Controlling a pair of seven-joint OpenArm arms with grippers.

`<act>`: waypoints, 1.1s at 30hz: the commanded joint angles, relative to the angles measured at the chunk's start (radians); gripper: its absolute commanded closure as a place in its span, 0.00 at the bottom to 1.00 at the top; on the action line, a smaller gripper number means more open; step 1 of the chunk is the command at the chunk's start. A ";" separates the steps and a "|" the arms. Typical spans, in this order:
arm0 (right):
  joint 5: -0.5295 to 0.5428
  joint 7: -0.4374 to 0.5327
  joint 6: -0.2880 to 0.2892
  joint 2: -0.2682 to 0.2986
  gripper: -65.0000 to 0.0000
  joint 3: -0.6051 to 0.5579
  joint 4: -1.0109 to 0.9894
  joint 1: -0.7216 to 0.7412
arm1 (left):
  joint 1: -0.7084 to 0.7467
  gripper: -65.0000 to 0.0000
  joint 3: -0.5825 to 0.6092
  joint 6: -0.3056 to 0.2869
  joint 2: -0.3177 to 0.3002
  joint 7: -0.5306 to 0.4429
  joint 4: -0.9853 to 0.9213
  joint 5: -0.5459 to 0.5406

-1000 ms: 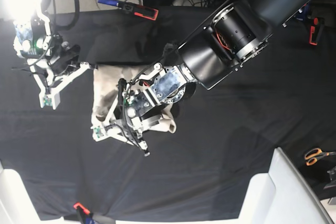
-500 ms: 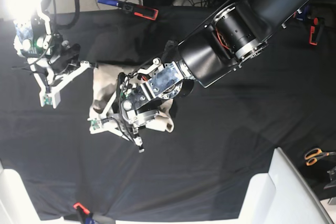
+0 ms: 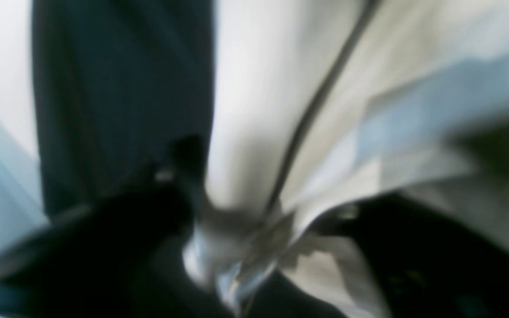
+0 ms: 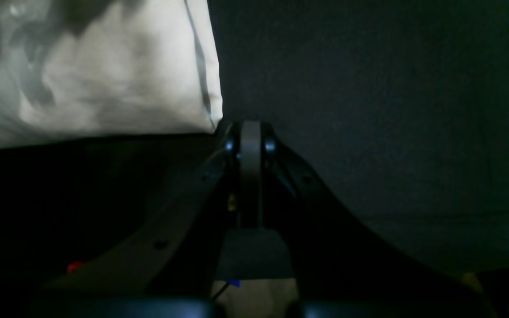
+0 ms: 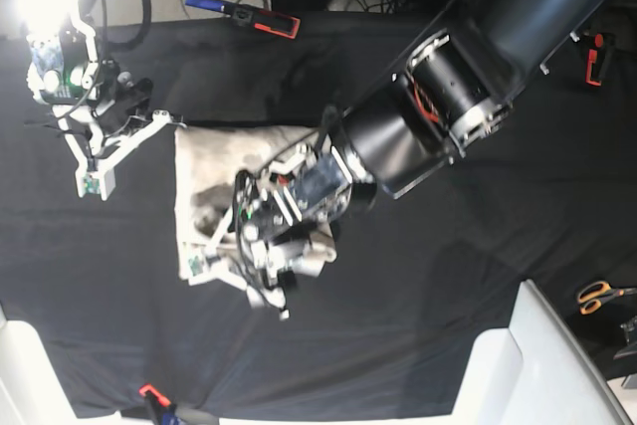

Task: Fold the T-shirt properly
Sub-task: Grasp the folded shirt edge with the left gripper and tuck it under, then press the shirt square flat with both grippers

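The T-shirt [image 5: 204,191] lies as a compact, already-doubled bundle on the black bench [image 5: 448,276], left of centre in the base view, with a straight upper edge and a rumpled lower end.

The left hand [image 5: 244,281] is placed low over the bundle's lower corner. In the left wrist view the cream cloth [image 3: 254,132] fills the frame between 2 dark fingers [image 3: 139,207], but the blur hides whether the fabric is pinched or freed, though the jaws stand about half open. The right hand [image 5: 119,141] is held just beside the shirt's upper-left corner; its jaws are seen pressed together in the right wrist view [image 4: 250,141], nothing between them, with the cloth's corner [image 4: 104,75] just ahead.

The step in hand is judged to be the laying-down of a fold at the lower end. For this to be done well, the carried layer should be settled flat with its edge aligned to the layer below before release, and the left hand should be lifted straight up so nothing is dragged. The wrinkles near the lower end should then be smoothed outward. The upper corner could be pinned by the right hand meanwhile, so the stack is not shifted.
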 commanded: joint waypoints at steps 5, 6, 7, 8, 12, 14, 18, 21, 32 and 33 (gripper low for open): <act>-0.001 0.017 0.003 0.005 0.98 0.003 0.015 0.008 | -0.057 0.01 -0.006 0.008 0.014 -0.015 0.011 0.002; -0.001 0.017 0.003 0.005 0.98 0.003 0.015 0.009 | -0.064 0.00 -0.008 0.008 0.014 -0.016 0.013 0.000; -0.001 0.017 0.003 0.005 0.98 0.003 0.015 0.009 | -0.071 0.00 -0.008 0.008 0.015 -0.016 0.013 -0.001; -0.001 0.017 0.003 0.005 0.98 0.003 0.015 0.009 | -0.074 0.00 -0.008 0.008 0.017 -0.016 0.013 -0.001; -0.001 0.017 0.003 0.005 0.98 0.003 0.015 0.011 | -0.093 0.00 -0.009 0.008 0.031 -0.010 0.022 -0.005; -0.001 0.017 0.003 0.005 0.98 0.003 0.015 0.011 | -0.082 0.00 -0.041 0.008 0.029 -0.009 0.074 -0.005; -0.001 0.017 0.003 0.005 0.98 0.003 0.001 0.012 | -0.015 0.00 -0.189 0.008 0.029 0.030 0.187 0.008; -0.001 0.021 0.003 0.005 0.98 0.003 -0.013 0.012 | 0.018 0.31 -0.201 0.008 0.029 0.073 0.244 0.008; -0.001 0.023 0.003 0.007 0.98 0.001 -0.013 0.014 | 0.191 1.00 -0.239 0.013 -0.087 0.142 0.361 0.006; -0.001 0.023 0.003 0.008 0.98 0.001 -0.013 0.014 | 0.219 1.00 -0.264 0.013 -0.094 0.142 0.378 0.006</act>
